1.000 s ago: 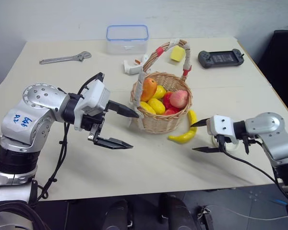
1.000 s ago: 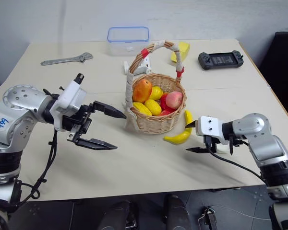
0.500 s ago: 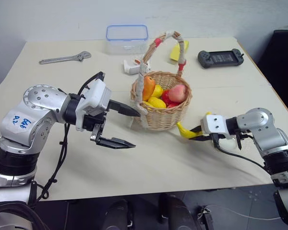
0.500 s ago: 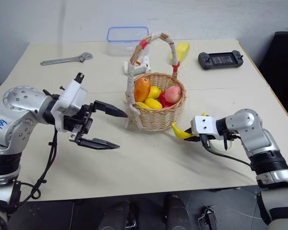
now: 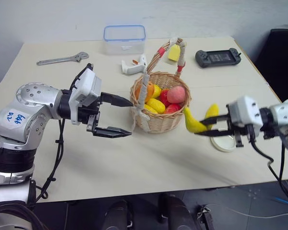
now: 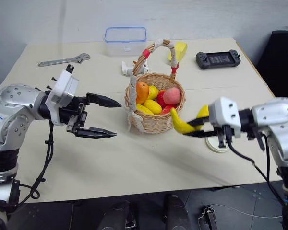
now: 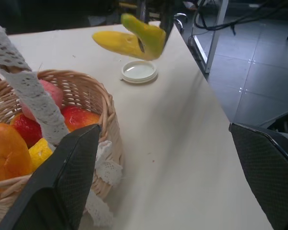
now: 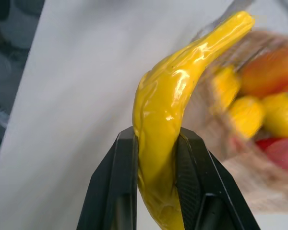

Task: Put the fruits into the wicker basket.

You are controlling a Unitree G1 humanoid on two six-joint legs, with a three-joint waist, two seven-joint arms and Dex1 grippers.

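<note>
Presently the right gripper (image 5: 206,127) has its fingers clenched on the banana (image 5: 198,120), held above the worktop (image 5: 134,163) just beside the wicker basket (image 5: 158,120); it should clear the rim before releasing, while the left gripper (image 5: 120,115), fingers spread, flanks the basket's opposite side.

Wicker basket (image 8: 259,158) blurs (fruits seemingly indistinct).

Yellow banana (image 5: 198,122), tan wicker basket (image 5: 159,120) with white-and-red taped handle, pink-red peach (image 5: 176,94), blue-rimmed clear box (image 5: 124,39)
</note>
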